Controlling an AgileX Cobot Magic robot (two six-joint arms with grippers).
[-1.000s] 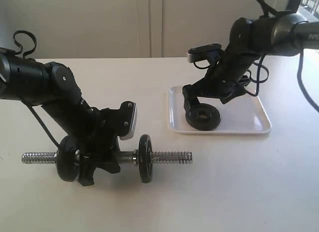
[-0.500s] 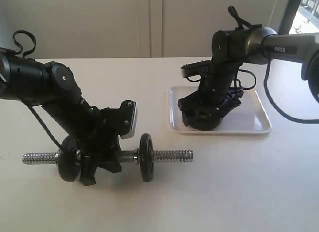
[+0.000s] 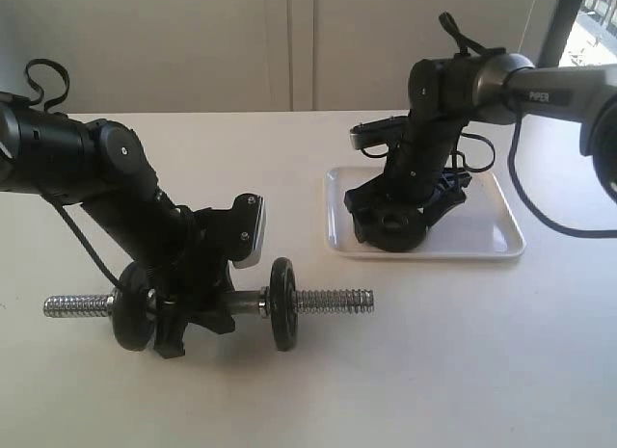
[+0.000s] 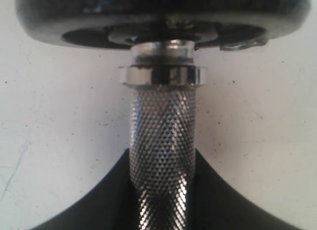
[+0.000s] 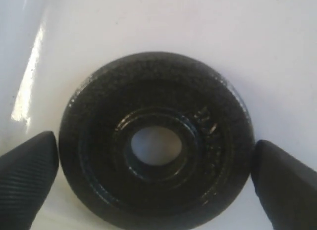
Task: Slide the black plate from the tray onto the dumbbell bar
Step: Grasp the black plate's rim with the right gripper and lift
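Exterior view, nearest the camera: the dumbbell bar [image 3: 333,300] lies flat on the pale worktop [image 3: 463,352] at about 7 o'clock in the scene, its axis running 9 to 3 o'clock. Both coarse threaded ends are bare. Two black discs are already on it and stand on edge, the left disc [image 3: 130,318] toward the 9 o'clock end and the right disc [image 3: 281,304] just inside the 3 o'clock thread. The left hand [image 3: 193,311] comes down between them and is clamped narrow on the knurled middle of the bar. The left wrist view shows the knurling [image 4: 163,156] emerging from the dark fingers and ending at a chrome collar [image 4: 161,75] seated against a disc face. Farther back, at about 2 o'clock, the white tray [image 3: 482,238] sits on the worktop, well apart from the bar. The black plate [image 3: 393,231] lies flat inside the tray, toward its 8 o'clock corner, with the centre hole facing up. The right hand [image 3: 395,217] is lowered over the plate, spread wide and holding nothing. In the right wrist view its fingers [image 5: 27,165] flank the plate [image 5: 99,141] on opposite sides, right at the rim; contact cannot be confirmed.
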